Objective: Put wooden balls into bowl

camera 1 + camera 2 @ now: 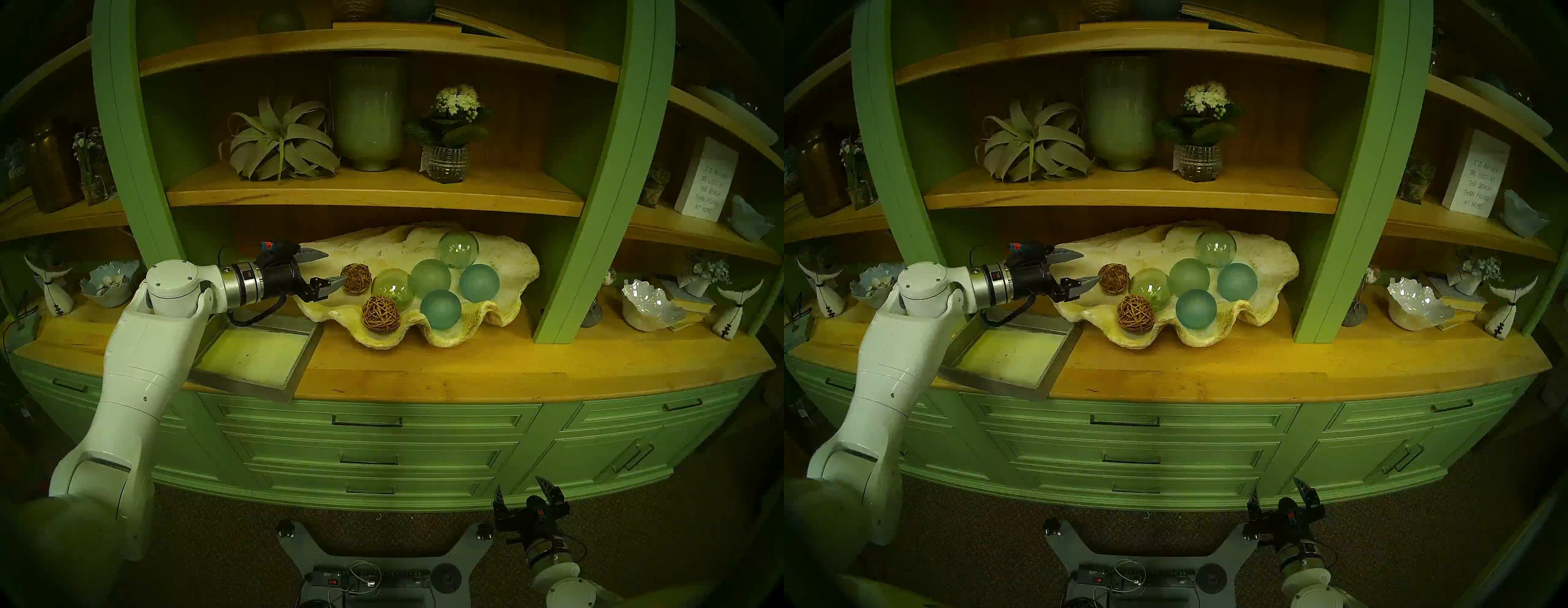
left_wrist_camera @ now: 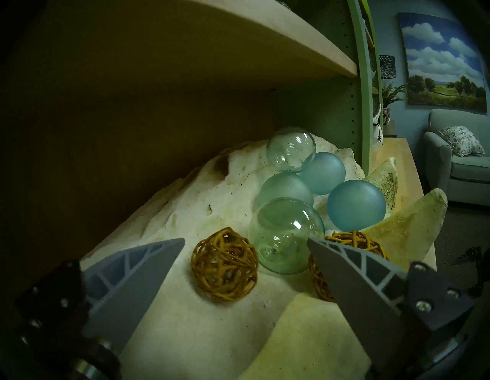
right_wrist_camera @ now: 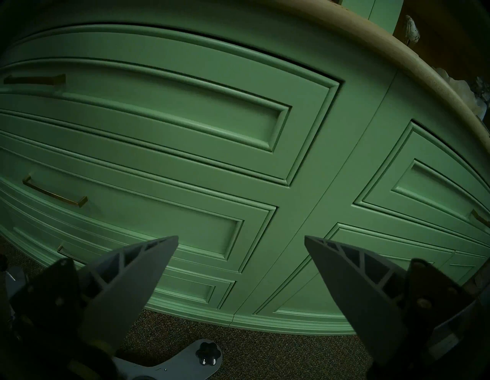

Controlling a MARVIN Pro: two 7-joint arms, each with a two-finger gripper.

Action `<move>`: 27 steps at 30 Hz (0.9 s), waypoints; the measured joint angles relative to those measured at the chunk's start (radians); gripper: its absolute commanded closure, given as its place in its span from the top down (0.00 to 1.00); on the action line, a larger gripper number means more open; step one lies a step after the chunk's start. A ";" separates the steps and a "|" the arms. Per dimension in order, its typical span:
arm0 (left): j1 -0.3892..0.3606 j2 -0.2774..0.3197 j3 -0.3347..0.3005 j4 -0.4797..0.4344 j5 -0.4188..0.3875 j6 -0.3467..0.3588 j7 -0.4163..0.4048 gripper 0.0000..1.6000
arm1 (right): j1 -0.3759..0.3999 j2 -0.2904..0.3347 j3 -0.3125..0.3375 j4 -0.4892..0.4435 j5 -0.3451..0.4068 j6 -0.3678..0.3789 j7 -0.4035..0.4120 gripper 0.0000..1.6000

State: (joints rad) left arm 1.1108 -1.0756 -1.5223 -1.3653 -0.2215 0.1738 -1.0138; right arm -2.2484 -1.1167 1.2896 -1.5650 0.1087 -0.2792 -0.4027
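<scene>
Two brown woven wooden balls lie inside the cream clam-shell bowl [image 1: 505,254]. One ball [image 1: 356,278] [image 1: 1113,278] [image 2: 224,264] rests at the bowl's left end. The other [image 1: 380,313] [image 1: 1135,313] [image 2: 352,238] sits near the front rim. My left gripper [image 1: 335,267] [image 1: 1089,267] [image 2: 245,242] is open and empty, just left of the first ball, its fingers over the bowl's left edge. My right gripper [image 1: 524,488] [image 1: 1278,490] [image 3: 241,240] is open and empty, low in front of the cabinet drawers.
Several green and teal glass spheres [image 1: 430,276] fill the bowl's middle. A grey square tray [image 1: 254,352] lies on the wooden counter under my left arm. A shelf [image 1: 373,195] hangs close above the bowl. Small white ruffled bowls [image 1: 651,303] stand at the sides.
</scene>
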 measured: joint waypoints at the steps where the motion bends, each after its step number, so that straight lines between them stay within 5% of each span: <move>1: 0.006 0.003 -0.005 -0.010 -0.001 -0.001 -0.002 1.00 | 0.000 0.000 0.000 0.000 0.000 0.000 0.000 1.00; 19: 0.267 0.102 -0.283 -0.184 -0.062 -0.038 -0.055 1.00 | 0.000 0.000 0.000 0.003 0.000 0.000 0.000 1.00; 27: 0.387 0.092 -0.416 -0.216 -0.061 -0.087 -0.084 1.00 | 0.000 0.000 0.000 0.004 0.000 0.000 0.000 1.00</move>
State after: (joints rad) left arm 1.4975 -0.9840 -1.9387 -1.5809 -0.2828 0.0872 -1.0982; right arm -2.2480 -1.1171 1.2893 -1.5607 0.1086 -0.2794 -0.4025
